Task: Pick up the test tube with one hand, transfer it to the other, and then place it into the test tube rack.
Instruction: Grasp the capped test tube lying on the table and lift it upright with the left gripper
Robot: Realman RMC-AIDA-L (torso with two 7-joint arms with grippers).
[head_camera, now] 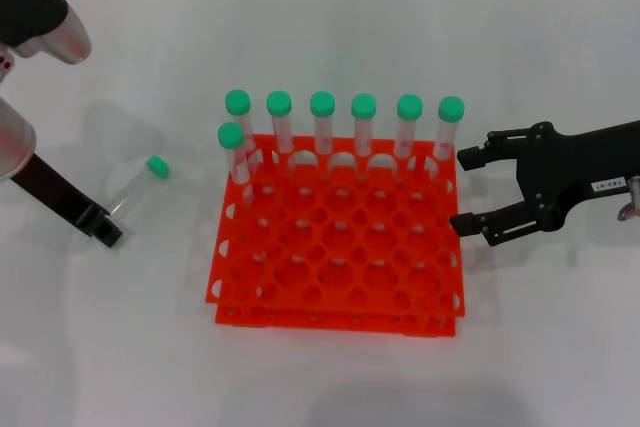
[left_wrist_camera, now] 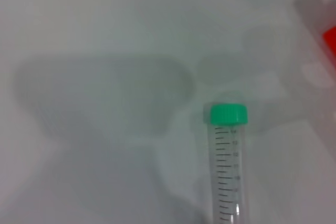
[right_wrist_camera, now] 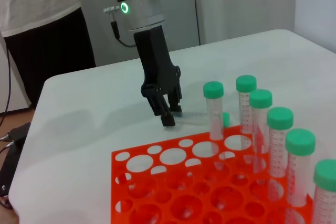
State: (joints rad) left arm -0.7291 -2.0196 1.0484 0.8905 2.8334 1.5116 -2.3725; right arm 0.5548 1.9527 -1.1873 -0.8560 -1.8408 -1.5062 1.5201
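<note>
Left end effector (head_camera: 103, 227), black and unlabelled, is low over the bench (head_camera: 120, 347) to the left of the rack, its tip at the bottom end of the loose tube; whether its fingers are apart or clamped on that tube cannot be told. Right end effector (head_camera: 466, 190), black with a small white label on its side, hovers just beside the rack's right edge with its fingers spread apart and holding nothing.

Item under transfer: one test tube (head_camera: 138, 189), slim, clear plastic, green screw cap, black graduation marks along its wall as seen in the left wrist view (left_wrist_camera: 228, 171). It lies on its side on the white bench, left of the rack and apart from it, cap pointing toward the far right.

Rack (head_camera: 340, 247): one, bright orange-red, two tiers, grid of round holes.

Count of standing tubes: seven, all green-capped and upright. Six occupy the far row; one (head_camera: 236, 162) stands at the left end of the next row.
</note>
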